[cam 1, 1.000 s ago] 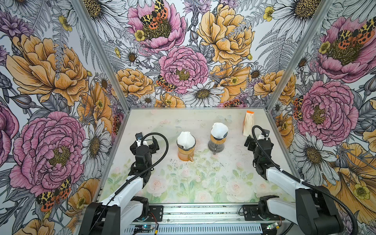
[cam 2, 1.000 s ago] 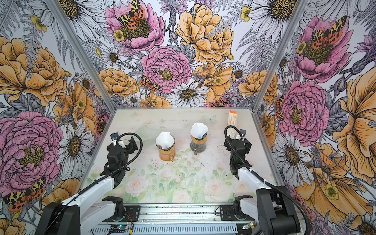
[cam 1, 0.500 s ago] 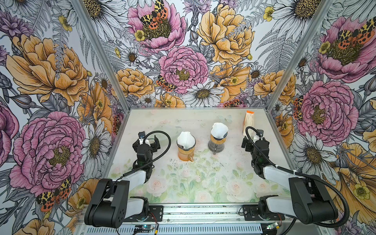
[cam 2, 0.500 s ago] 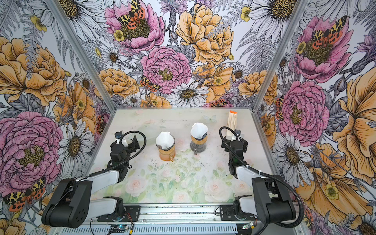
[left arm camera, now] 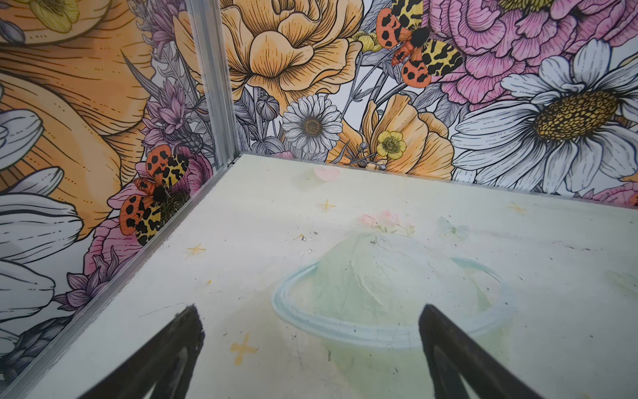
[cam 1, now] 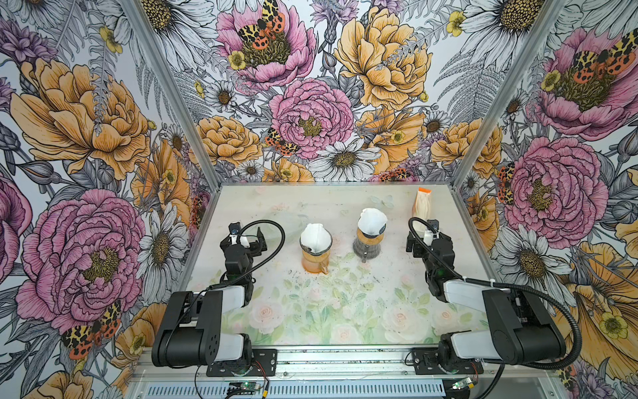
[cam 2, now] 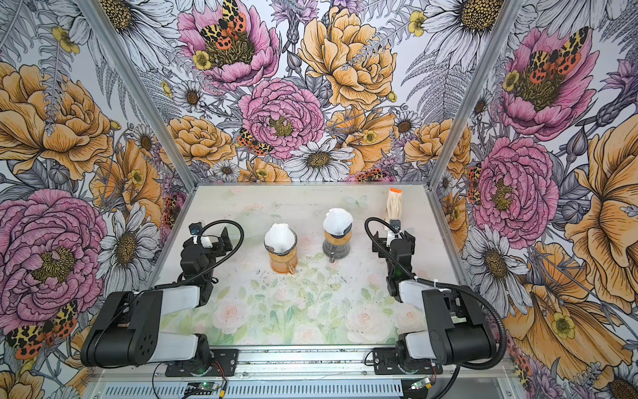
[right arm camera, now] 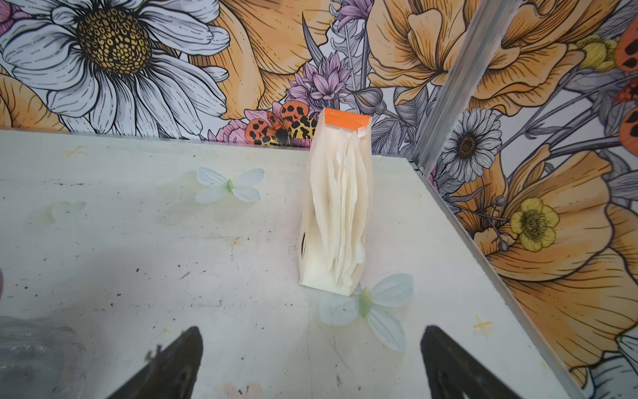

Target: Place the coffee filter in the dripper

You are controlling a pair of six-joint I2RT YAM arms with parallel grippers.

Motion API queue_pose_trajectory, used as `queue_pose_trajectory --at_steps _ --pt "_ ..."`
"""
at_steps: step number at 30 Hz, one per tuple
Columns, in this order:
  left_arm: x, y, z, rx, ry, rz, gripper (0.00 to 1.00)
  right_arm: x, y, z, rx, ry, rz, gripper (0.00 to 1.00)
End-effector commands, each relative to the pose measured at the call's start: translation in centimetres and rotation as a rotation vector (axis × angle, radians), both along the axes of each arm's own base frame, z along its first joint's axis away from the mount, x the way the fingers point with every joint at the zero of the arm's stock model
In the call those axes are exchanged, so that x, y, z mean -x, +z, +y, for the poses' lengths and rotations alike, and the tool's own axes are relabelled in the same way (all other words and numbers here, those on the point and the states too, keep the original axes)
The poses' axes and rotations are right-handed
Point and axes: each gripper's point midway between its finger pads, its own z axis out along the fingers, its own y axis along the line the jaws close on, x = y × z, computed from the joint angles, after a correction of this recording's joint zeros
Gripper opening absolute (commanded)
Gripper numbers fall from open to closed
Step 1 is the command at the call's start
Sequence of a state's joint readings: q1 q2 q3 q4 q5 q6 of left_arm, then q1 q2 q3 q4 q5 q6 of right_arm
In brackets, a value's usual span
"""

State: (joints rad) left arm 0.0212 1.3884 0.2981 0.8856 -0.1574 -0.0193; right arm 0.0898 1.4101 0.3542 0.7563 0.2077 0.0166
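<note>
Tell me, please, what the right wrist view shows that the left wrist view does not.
Only the right wrist view: the filter pack, upright near a back corner, and the open right gripper. Only the left wrist view: the open left gripper above the table. Both: table, floral walls, nothing held.

Left dripper (cam 1: pixel 315 257) nearer than right dripper (cam 1: pixel 368 241), a coffee filter (cam 1: pixel 313 236) in each; filter pack (cam 1: pixel 422 207) upright, far right.
</note>
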Motion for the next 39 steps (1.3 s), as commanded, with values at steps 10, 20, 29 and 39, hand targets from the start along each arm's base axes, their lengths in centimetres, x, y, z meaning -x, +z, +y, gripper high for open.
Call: queue_pose_trajectory --at_steps 10,20,29,39 --pt "-0.8 -0.2 -1.1 0.029 -0.124 -0.073 0.99 -1.1 -0.3 -1.3 -0.029 -0.019 -0.065 1.00" --pt "-2.4 -1.5 -0.9 0.032 -0.100 0.012 0.99 -1.6 -0.6 -2.0 -0.055 -0.043 -0.033 0.99" --pt "-2.5 -1.5 -1.1 0.020 -0.087 0.018 0.99 -1.7 -0.6 -2.1 -0.056 -0.046 -0.033 1.00" --pt "-2.5 -1.6 -1.0 0.015 -0.078 0.021 0.99 -0.8 -0.3 -4.9 -0.070 -0.221 -0.066 0.99"
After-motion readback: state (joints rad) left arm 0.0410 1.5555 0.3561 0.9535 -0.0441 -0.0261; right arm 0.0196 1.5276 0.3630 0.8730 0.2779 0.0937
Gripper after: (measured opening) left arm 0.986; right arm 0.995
